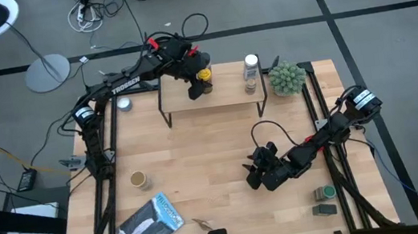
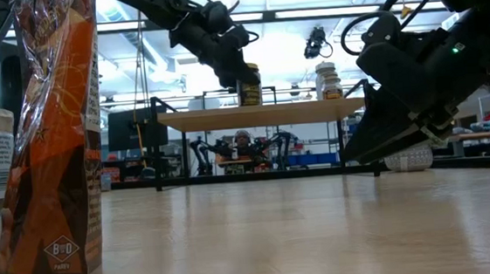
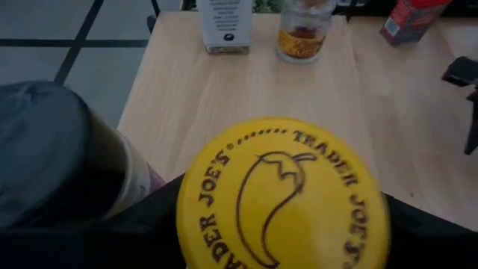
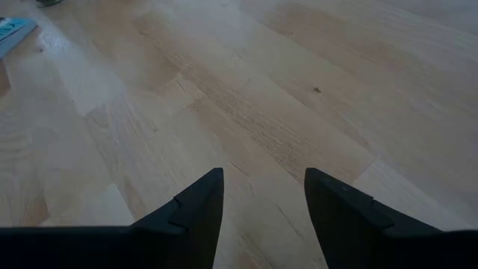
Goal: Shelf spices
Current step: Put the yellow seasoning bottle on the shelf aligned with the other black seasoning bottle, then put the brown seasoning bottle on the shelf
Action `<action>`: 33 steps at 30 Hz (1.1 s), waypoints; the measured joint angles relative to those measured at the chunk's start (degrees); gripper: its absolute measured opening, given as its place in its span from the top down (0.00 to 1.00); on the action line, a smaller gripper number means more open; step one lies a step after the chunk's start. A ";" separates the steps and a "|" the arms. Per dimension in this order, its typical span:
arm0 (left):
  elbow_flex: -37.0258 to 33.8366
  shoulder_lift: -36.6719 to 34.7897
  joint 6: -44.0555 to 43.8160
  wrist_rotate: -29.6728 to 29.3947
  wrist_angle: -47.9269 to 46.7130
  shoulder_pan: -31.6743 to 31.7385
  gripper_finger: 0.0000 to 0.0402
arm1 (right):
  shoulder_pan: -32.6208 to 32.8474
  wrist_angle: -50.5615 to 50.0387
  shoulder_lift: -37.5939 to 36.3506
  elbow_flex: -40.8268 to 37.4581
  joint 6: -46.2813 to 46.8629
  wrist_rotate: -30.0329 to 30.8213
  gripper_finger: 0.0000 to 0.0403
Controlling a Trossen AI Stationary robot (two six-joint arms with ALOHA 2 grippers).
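Yellow-lidded glass spice jar [image 1: 204,77] is being set on the low light-wood shelf [image 1: 223,99] by the left pincer [image 1: 195,85], whose fingers are flanking it; whether they are clamped or loosening cannot be told. "TRADER JOE'S" is being shown on its lid. Beyond it, a white-capped clear bottle [image 1: 250,69] is already standing shelved. Green-lidded tin [image 1: 323,192] is waiting on the bench beside the right pincer [image 1: 259,177], parted and empty.

Four containers [image 1: 204,80] [image 1: 250,72] stand on the shelf [image 1: 215,100].
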 joint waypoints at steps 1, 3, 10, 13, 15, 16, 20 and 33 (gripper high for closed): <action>0.00 0.01 0.02 -0.33 0.00 0.00 0.33 | 0.00 0.00 0.00 0.00 0.00 0.00 0.53; 0.00 0.01 -0.01 -0.46 0.02 0.00 0.33 | 0.00 0.00 0.00 0.00 0.00 0.02 0.53; 0.00 -0.01 -0.30 -0.50 0.07 0.00 0.33 | 0.00 0.00 0.00 0.00 0.00 0.02 0.53; 0.00 -0.02 -0.37 -0.50 0.07 0.00 0.33 | 0.00 0.00 0.00 0.00 0.00 0.01 0.53; 0.00 -0.31 -0.37 -0.53 0.06 0.00 0.33 | 0.00 0.00 0.00 0.00 0.00 0.02 0.53; 0.01 -0.42 -0.37 -0.50 0.15 -0.05 0.33 | 0.00 0.00 0.00 0.00 0.00 0.02 0.53; 1.67 -0.80 -0.33 -0.61 -1.00 -0.21 0.33 | 0.00 0.00 0.00 -0.02 0.00 0.02 0.53; 11.00 -0.91 -0.20 -0.67 -11.30 -0.24 0.33 | 0.01 0.02 0.00 -0.02 -0.02 0.02 0.53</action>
